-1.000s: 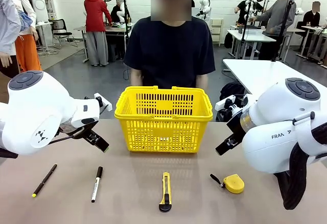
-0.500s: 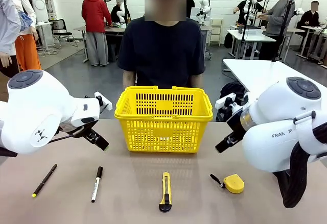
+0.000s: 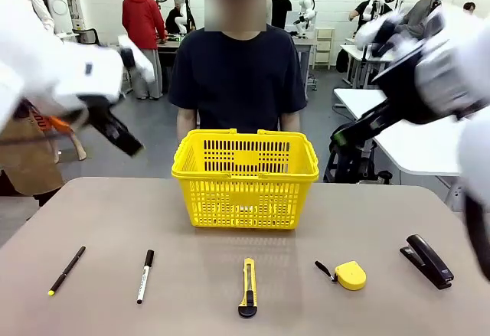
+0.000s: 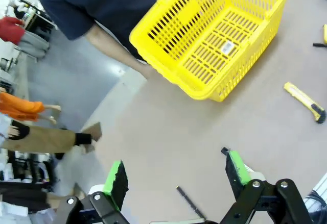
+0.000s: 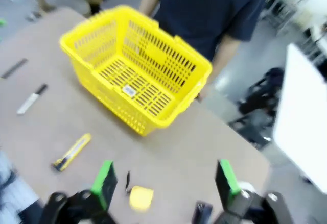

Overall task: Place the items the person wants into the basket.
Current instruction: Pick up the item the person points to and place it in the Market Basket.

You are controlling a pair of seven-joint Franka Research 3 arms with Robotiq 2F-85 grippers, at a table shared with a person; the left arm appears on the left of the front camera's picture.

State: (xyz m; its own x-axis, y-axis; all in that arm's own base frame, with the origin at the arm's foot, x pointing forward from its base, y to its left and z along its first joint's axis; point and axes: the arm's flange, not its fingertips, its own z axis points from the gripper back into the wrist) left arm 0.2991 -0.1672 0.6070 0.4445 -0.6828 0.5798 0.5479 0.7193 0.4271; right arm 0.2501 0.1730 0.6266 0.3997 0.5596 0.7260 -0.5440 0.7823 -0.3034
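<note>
Front view, yellow basket (image 3: 245,198) (bare slotted floor), 1 utility knife (image 3: 247,288) nearer.

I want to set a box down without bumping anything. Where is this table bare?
The table is bare on both sides of the basket, and in a strip between the basket and the front row. The front row is crowded: pen, marker, utility knife, tape measure, stapler, with only gaps between them.

Front camera faces the person (image 3: 237,76); both wrist cameras overlook the basket (image 3: 245,198).
</note>
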